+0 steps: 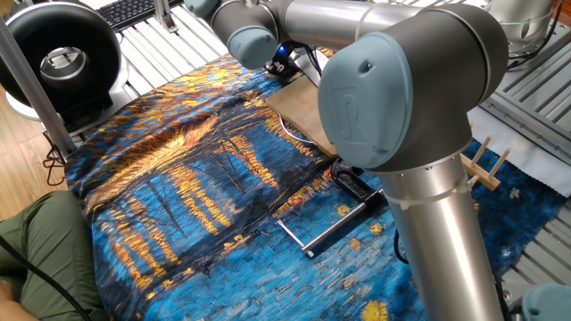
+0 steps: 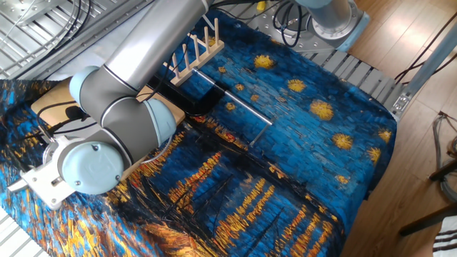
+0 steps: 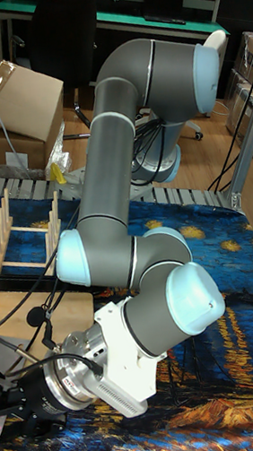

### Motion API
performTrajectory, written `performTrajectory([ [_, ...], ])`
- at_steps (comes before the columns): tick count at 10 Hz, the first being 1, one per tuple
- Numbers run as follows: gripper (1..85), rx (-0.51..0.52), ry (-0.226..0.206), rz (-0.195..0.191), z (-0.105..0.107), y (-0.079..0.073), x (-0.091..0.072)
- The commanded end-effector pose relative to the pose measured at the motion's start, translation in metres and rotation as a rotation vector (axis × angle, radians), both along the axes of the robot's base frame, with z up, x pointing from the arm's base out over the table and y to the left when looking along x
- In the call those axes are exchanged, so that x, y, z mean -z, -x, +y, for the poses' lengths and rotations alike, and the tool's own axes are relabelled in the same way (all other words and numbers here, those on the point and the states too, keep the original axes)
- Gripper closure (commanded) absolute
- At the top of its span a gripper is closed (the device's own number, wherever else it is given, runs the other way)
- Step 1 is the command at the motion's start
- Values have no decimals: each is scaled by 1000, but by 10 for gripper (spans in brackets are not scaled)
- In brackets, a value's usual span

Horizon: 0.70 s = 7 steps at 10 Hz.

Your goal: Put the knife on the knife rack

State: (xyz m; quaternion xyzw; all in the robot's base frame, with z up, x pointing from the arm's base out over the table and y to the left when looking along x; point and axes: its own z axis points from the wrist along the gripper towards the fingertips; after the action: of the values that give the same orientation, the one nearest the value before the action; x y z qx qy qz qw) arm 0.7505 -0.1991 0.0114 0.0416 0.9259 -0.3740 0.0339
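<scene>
My gripper (image 3: 11,404) hangs low over the bamboo cutting board (image 3: 13,311) at the tall view's lower left. It is black, partly cut off by the frame edge, and its fingers cannot be made out. In one fixed view the gripper (image 1: 284,61) shows as a dark body with a blue light at the board's far end. The knife is not clearly visible. A grey flat patch (image 3: 8,351) beside the gripper may be its blade. The light-wood knife rack (image 2: 196,48) stands with nothing on it, beyond the board and well away from the gripper. It shows again as the rack (image 3: 26,234) and the rack (image 1: 486,165).
A black clamp with a long silver rod (image 1: 328,228) lies on the painted blue-and-orange cloth (image 1: 178,178) between board and rack. A black cable with a round end (image 2: 70,111) crosses the board. The arm's thick elbow (image 1: 401,80) blocks much of one fixed view.
</scene>
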Motion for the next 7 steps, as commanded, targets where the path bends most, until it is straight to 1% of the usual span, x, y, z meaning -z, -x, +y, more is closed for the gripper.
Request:
performTrajectory([
  [1, 400, 9, -5, -2, -3, 2, 1],
  [5, 400, -15, 6, 15, -10, 1, -3],
  [6, 407, -20, 21, 25, -13, 3, -6],
  [7, 450, -22, 28, 27, -15, 3, -8],
])
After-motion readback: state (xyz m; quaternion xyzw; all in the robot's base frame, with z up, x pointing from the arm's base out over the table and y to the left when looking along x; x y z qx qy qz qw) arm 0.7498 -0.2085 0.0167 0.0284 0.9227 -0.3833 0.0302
